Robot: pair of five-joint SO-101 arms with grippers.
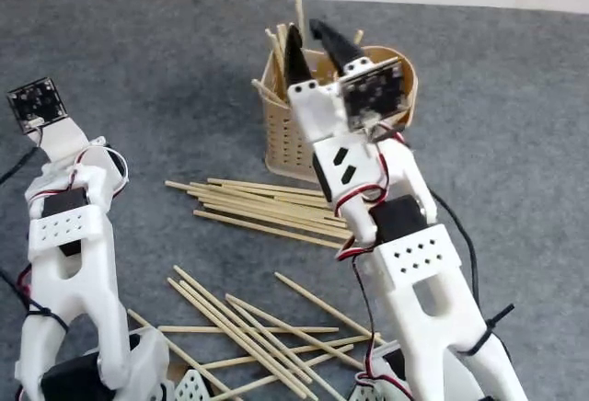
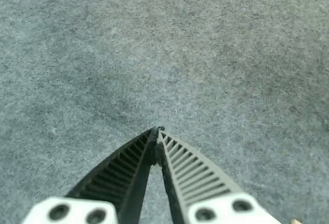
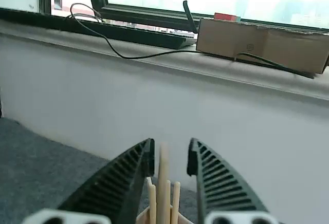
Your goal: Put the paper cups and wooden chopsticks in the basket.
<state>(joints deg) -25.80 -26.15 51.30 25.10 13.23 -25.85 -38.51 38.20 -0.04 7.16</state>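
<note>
Above the basket (image 1: 290,148), right hand (image 1: 308,33): released, fingers spread, grasping nothing, straddling the upright wooden chopsticks (image 1: 276,56) stowed inside, apparently where a drop belongs. Left hand (image 2: 157,131): clenched, empty, parked over bare tabletop (image 1: 515,143), likely idle. Unstowed: one bundle (image 1: 267,206) just beside the basket and a scattered fan (image 1: 244,327) nearer the arms, both awaiting pickup.

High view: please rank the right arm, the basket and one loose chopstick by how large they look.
1. Right arm: largest, partly because it stands nearer the camera.
2. Basket.
3. One loose chopstick: smallest, long but very thin.
</note>
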